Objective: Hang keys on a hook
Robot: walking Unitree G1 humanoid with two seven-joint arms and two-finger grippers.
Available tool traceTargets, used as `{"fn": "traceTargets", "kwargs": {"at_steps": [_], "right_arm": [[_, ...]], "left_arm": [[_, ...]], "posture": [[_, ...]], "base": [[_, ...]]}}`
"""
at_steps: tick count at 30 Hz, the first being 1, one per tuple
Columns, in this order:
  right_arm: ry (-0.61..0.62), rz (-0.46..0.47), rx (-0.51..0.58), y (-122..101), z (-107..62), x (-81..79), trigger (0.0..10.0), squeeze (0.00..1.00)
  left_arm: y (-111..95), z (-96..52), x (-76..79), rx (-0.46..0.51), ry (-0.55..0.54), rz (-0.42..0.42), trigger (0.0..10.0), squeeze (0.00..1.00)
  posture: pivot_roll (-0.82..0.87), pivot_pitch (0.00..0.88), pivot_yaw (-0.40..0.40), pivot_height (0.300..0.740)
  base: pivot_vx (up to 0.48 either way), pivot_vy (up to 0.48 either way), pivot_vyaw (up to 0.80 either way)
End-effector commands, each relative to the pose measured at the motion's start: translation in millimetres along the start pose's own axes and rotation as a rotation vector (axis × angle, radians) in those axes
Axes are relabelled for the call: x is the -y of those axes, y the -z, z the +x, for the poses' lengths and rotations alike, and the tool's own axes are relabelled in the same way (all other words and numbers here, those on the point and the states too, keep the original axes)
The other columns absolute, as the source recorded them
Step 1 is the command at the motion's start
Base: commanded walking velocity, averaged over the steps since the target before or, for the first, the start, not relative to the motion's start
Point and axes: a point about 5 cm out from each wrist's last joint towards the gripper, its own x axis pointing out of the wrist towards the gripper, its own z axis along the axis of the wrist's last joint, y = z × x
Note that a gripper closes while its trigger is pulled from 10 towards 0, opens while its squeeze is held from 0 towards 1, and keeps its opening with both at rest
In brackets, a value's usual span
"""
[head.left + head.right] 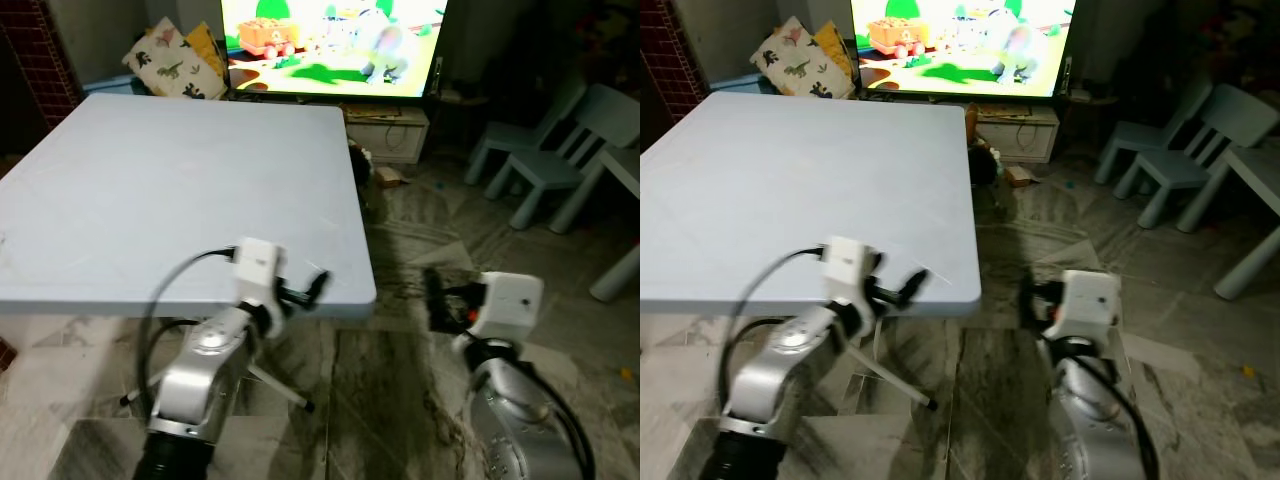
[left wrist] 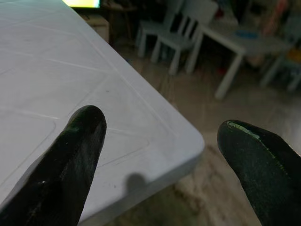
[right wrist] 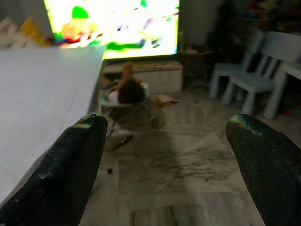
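Head views: the left gripper (image 1: pixel 312 288) hovers at the near right corner of the pale bench (image 1: pixel 150 190); the right gripper (image 1: pixel 437 298) hangs over floor right of it.

Left wrist: fingers (image 2: pixel 66 165) spread wide, empty, above that corner.

Right wrist: fingers (image 3: pixel 70 165) wide, empty, beside the bench edge.

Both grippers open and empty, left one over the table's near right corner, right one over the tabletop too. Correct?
One thing is off: the right gripper is not over the tabletop. In the left eye view it hangs over the marble floor, beside the table. The left gripper is at the table's near right corner, and both are open and empty.
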Motion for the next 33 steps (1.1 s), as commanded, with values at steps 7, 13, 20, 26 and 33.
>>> {"fn": "traceTargets", "kwargs": {"at_steps": [7, 13, 20, 26, 33], "right_arm": [[0.071, 0.037, 0.006, 5, -3.5, -1.9, 10.0, 0.00], [0.081, 0.034, 0.016, 6, -6.0, -0.2, 10.0, 0.00], [0.069, 0.002, 0.022, 2, -2.8, 6.4, 10.0, 0.00], [0.053, -0.015, 0.019, -1, -0.4, 7.8, 10.0, 0.00], [0.034, -0.018, -0.005, 2, -0.4, 3.0, 10.0, 0.00]], "left_arm": [[-7, 7.1, 0.2, -0.049, 0.092, 0.060, 10.0, 0.00], [-5, 7.0, -0.9, -0.059, 0.099, 0.062, 10.0, 0.00], [4, 6.6, 6.3, -0.062, 0.085, 0.005, 10.0, 0.00], [7, 6.4, 5.9, -0.049, 0.059, -0.008, 10.0, 0.00], [8, 8.3, 4.5, -0.034, 0.032, -0.053, 10.0, 0.00]], "posture": [[0.04, 0.000, 0.098, 0.740], [0.03, 0.000, 0.099, 0.740], [0.01, 0.000, 0.048, 0.740], [0.00, 0.000, 0.010, 0.740], [-0.02, 0.000, -0.022, 0.740]], "base": [[0.000, 0.000, -0.79], [0.000, 0.000, -0.79], [0.000, 0.000, -0.55], [0.000, 0.000, 0.00], [0.000, 0.000, 0.00]]}}
